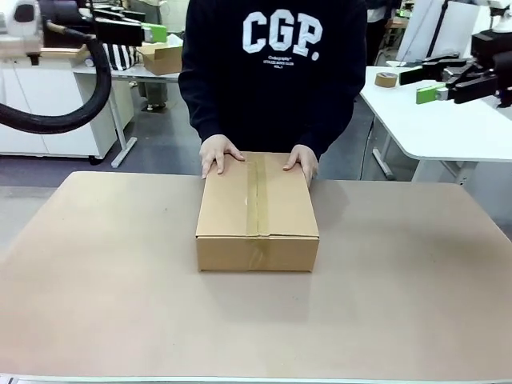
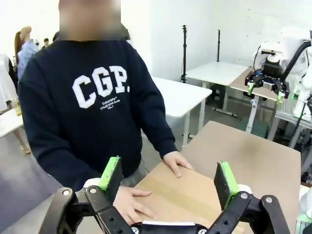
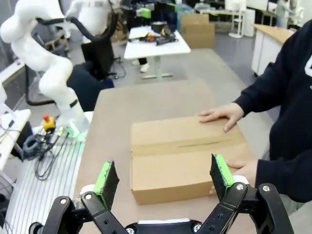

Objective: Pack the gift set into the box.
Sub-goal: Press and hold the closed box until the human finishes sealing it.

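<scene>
The box (image 1: 256, 212) lies flat in the middle of the brown table (image 1: 112, 280), flaps shut, with a tape strip along its middle seam. A person in a dark sweatshirt rests both hands (image 1: 220, 154) (image 1: 302, 162) on its far end. The gift set is out of view. My left gripper (image 1: 148, 32) hangs high at the far left, open and holding nothing. High at the far right, my right gripper (image 1: 424, 84) is open too. The left wrist view looks past the left gripper (image 2: 168, 178) at the person and the box (image 2: 190, 195). The right wrist view looks past the right gripper (image 3: 163, 175) at the box (image 3: 180, 156).
A white table (image 1: 432, 120) with a tape roll (image 1: 386, 79) stands at the back right. A small carton (image 1: 162, 58) sits on a table at the back left. A thick black hose (image 1: 72, 112) loops down from the left arm.
</scene>
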